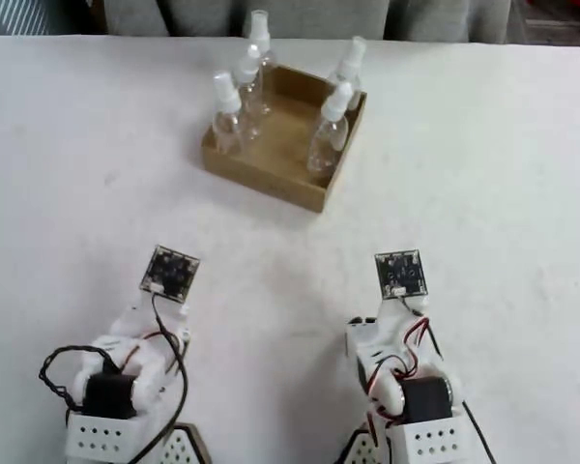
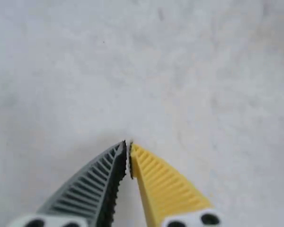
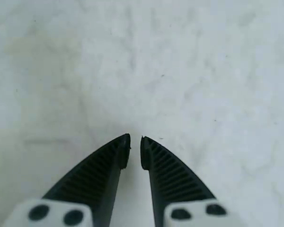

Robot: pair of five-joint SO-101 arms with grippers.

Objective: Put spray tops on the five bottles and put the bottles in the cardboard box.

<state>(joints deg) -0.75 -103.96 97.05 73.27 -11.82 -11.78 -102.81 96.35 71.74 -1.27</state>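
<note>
Your left jaws were closed tip to tip on nothing, just over bare desk (image 2: pixel 142 56). Your right jaws were all but closed, a sliver between the tips, also empty. Both arms sat folded at the near edge, well apart from the box (image 1: pixel 261 179). Five bottles (image 1: pixel 329 140) stood upright inside it, each wearing a spray top (image 1: pixel 338 97). By my reading the task was finished, and the next move called for nothing but a parked rest.

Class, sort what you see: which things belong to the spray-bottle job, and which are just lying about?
Belonging to the job:
- five bottles, each with one of the spray tops fitted
- cardboard box holding them
- left pincer, right pincer, both over bare table

Just there:
- white table
- grey furniture behind it
</note>
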